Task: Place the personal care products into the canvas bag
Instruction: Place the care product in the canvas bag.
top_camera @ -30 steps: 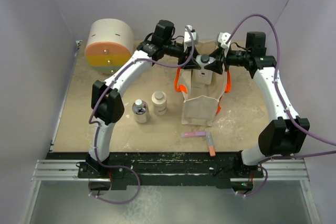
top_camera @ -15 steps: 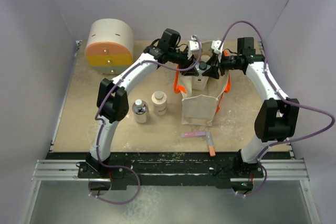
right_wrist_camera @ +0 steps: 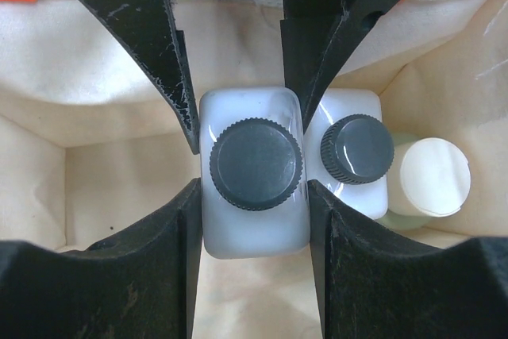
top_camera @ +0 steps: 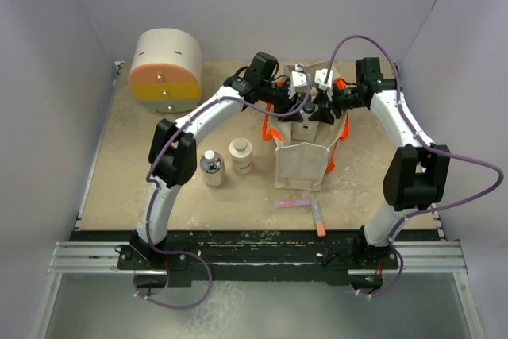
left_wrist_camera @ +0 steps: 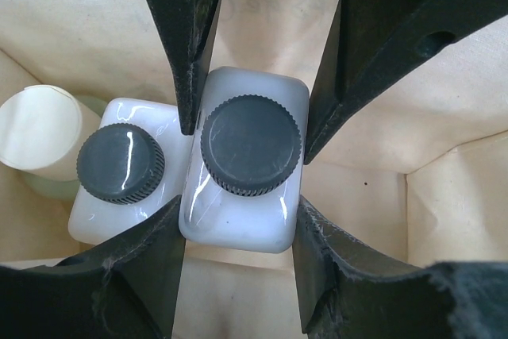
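Both grippers are on one item: L gripper (left_wrist_camera: 238, 213) and R gripper (right_wrist_camera: 254, 188), each approx half open, are clamped on opposite ends of the same white bottle (left_wrist_camera: 250, 156). The bottle is upright, black cap up, long axis vertical, inside the mouth of the canvas bag (top_camera: 302, 166) and between the two wrists, so neither arm is nearer. The 2nd white bottle (left_wrist_camera: 119, 166) stands just beside it w/ the green bottle (left_wrist_camera: 40, 134) beyond. Likely next: straight down, then let go. The clear-grey bottle (top_camera: 211, 168) and cream jar (top_camera: 240, 155) wait on the worktop (top_camera: 119, 172), left of the bag.
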